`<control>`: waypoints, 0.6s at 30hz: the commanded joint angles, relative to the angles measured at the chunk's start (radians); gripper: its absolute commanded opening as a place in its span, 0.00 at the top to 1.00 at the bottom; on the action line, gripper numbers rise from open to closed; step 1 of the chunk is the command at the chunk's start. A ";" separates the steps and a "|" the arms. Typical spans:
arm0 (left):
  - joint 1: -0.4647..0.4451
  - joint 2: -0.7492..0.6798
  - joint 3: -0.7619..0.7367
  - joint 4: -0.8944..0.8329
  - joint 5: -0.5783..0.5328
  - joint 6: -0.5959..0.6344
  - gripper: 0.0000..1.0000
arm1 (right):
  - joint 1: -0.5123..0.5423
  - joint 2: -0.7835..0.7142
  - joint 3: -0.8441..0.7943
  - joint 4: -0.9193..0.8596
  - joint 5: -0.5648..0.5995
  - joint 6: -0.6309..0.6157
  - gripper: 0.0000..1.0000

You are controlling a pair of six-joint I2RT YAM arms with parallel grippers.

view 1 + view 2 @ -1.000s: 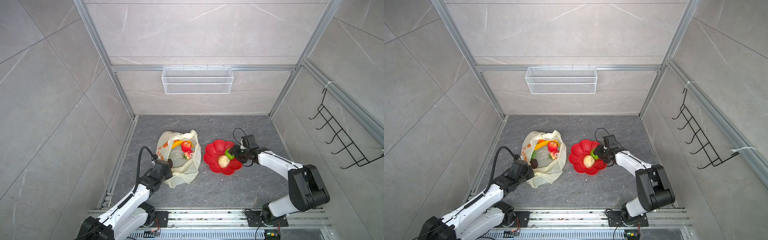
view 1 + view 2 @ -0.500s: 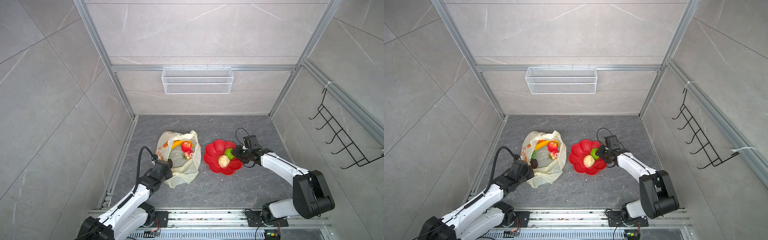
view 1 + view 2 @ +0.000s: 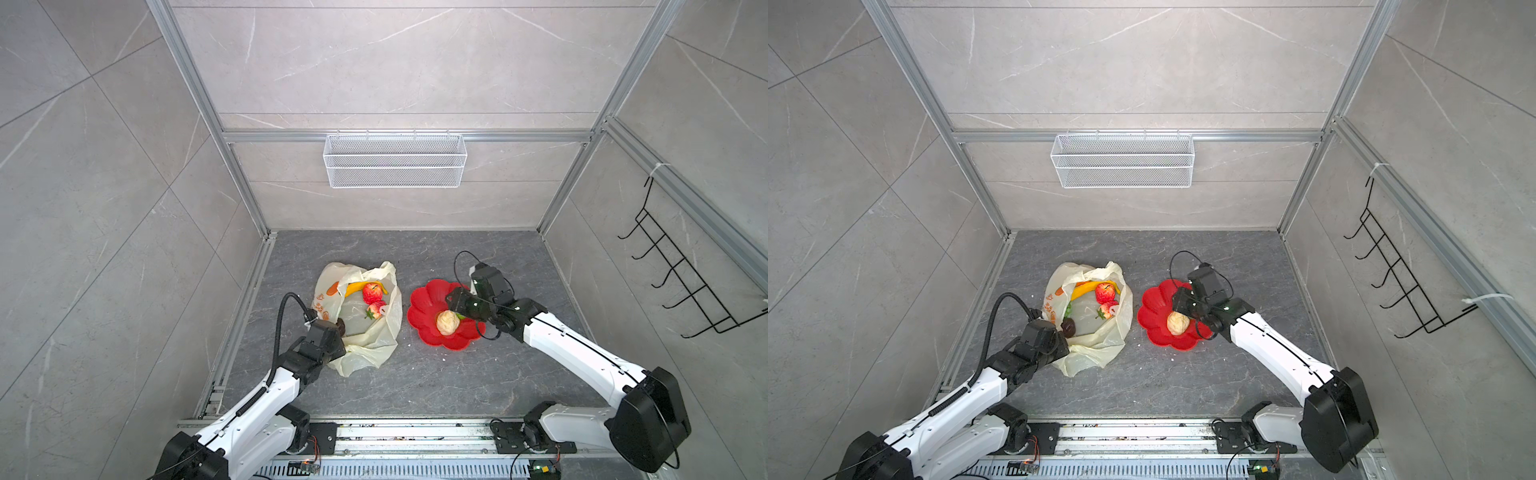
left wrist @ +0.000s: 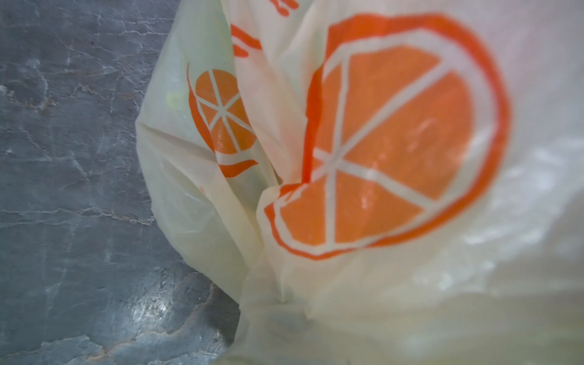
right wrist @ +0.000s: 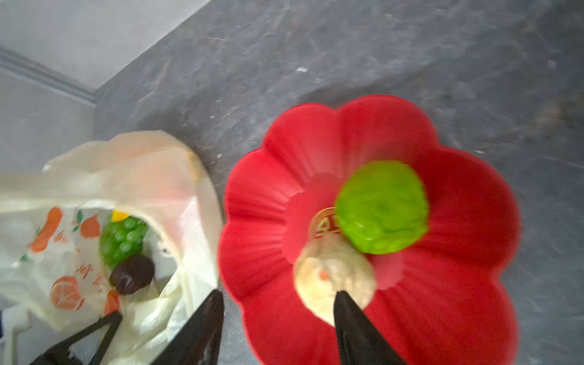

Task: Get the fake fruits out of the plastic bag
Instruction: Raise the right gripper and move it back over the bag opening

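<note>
A thin, crinkly cream plastic bag (image 3: 374,336) printed with orange slices (image 4: 388,142) holds a yellow banana (image 3: 355,287), red fruits (image 3: 372,293), green grapes (image 5: 123,237) and a dark fruit (image 5: 132,274). The glossy red flower-shaped plate (image 3: 424,299) carries a bumpy green fruit (image 5: 382,207) and a beige round one (image 3: 447,322); its gold sticker (image 5: 322,221) is unreadable. Left gripper (image 3: 337,337) pinches the bag's edge; right gripper (image 5: 278,328) hangs half-open, empty.

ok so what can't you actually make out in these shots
- Left gripper fingers: outside the left wrist view, under its wrist in both top views.
- Green bumpy fruit: blurred in the right wrist view, behind the right gripper in both top views.
- Plate sticker: blurred, half covered by that fruit.
- Whatever lies under the plastic bag folds: hidden.
</note>
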 commanded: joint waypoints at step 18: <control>0.004 0.042 0.112 0.002 0.082 0.042 1.00 | 0.389 0.673 0.567 0.030 0.181 -0.176 0.35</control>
